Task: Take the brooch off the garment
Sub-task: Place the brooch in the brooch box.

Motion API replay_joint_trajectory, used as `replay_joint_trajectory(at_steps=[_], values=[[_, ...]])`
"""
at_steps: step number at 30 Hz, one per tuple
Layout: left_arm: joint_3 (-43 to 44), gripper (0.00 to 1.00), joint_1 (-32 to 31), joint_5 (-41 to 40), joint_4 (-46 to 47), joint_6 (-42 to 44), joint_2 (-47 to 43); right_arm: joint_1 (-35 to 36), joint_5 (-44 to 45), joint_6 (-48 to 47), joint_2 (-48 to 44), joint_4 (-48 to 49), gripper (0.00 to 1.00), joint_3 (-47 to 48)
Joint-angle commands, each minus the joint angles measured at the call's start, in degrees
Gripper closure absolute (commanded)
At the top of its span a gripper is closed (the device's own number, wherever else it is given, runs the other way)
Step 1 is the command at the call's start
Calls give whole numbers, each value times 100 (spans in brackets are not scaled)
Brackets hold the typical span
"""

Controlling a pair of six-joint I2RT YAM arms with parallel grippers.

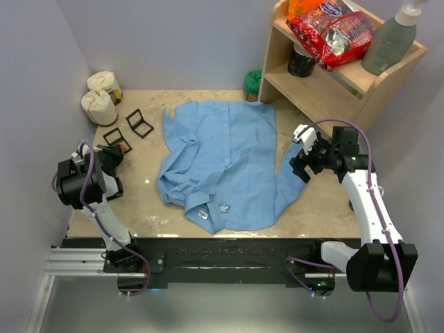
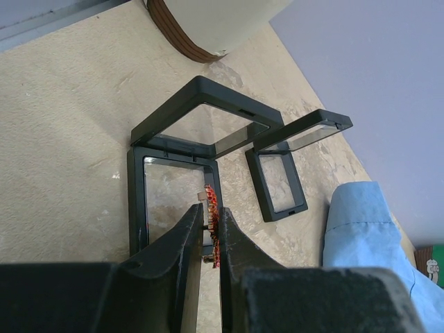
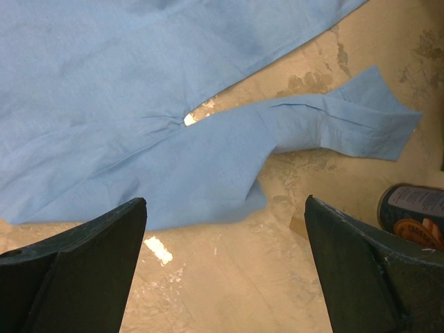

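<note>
From above, a light-blue long-sleeved button-up shirt [image 1: 222, 159] lies spread across the beige bench [image 1: 139, 201]. The left fingers [image 1: 114, 156] sit at the far left, by two hinged black display frames [image 1: 139, 123] standing open. The right fingers [image 1: 305, 165] hover at the shirt's right sleeve. A wooden shelf [image 1: 312, 90] holds a red snack bag [image 1: 331, 31], a grey-green pump bottle [image 1: 390, 41] and a dark jar [image 1: 301, 62].

In the left wrist view, the left fingers [image 2: 194, 229] are nearly closed, pinching a small red-orange brooch [image 2: 211, 201] over the nearer frame's [image 2: 139, 201] clear pane, well apart from the shirt [image 2: 361, 229].

In the right wrist view, the right fingers [image 3: 90, 263] are spread wide and grip nothing, above the bench beside the sleeve cuff [image 3: 368, 132].
</note>
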Motion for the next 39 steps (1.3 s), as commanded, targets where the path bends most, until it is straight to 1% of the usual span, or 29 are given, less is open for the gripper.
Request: replay_joint_trajectory(at_steps=[1, 4, 6, 8, 9, 23, 28, 31, 39], values=[[110, 87, -27, -78, 455, 233, 36, -9, -137, -51, -147, 24, 1, -43], [110, 86, -27, -87, 481, 242, 53, -17, -137, -51, -164, 24, 1, -43], [110, 83, -27, -87, 473, 260, 45, -9, -137, -51, -156, 6, 1, -43], [110, 78, -27, -96, 464, 277, 53, -9, -137, -51, -147, 6, 1, -35], [110, 78, -18, -96, 455, 286, 45, -9, -146, -51, -156, 6, 1, -26], [-21, 80, -27, -183, 323, 269, -236, -9, -137, -69, -68, -29, 1, 36], [-180, 79, -18, -245, 297, 189, -526, -9, -146, -78, -33, -38, 1, 62], [-206, 77, 8, -298, 157, 216, -676, -9, -146, -86, -24, -55, 1, 62], [-241, 77, 79, -333, -46, 277, -869, -9, -163, -86, 3, -64, 1, 88]])
